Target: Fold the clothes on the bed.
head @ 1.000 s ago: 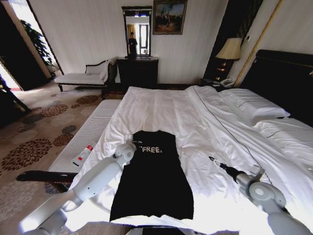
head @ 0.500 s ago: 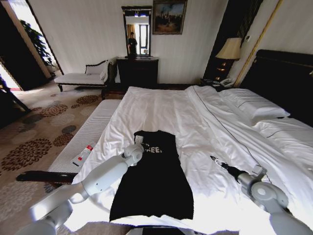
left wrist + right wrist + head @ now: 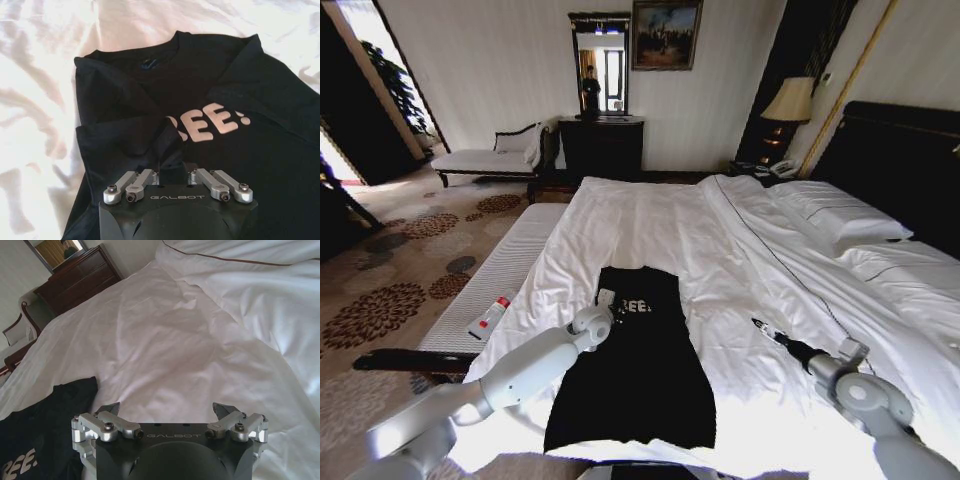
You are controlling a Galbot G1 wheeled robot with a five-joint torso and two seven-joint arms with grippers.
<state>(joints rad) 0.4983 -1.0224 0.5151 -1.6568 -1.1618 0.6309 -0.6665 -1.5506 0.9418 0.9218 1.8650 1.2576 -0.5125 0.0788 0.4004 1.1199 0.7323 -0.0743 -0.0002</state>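
White sheets and a rumpled white duvet cover the large double bed (image 3: 650,215) with its tall dark wooden headboard, and on the bed's near half lies the black short-sleeved soft-fabric T-shirt (image 3: 635,375) with white lettering on the chest. Its neck end points away from the robot and its hem reaches close to the bed's near edge. One sleeve side is folded over onto the chest, so the lettering reads only "REE:" in the left wrist view.

At that folded sleeve sits the left gripper (image 3: 169,162), its fingers slightly apart and opening to release the black fabric, as far as the bunched cloth lets one judge. In the head view it lies just beside the lettering.

Off to the T-shirt's other side, well apart from it, the right gripper (image 3: 167,412) hovers over bare white sheet with its fingers spread wide and nothing between them.
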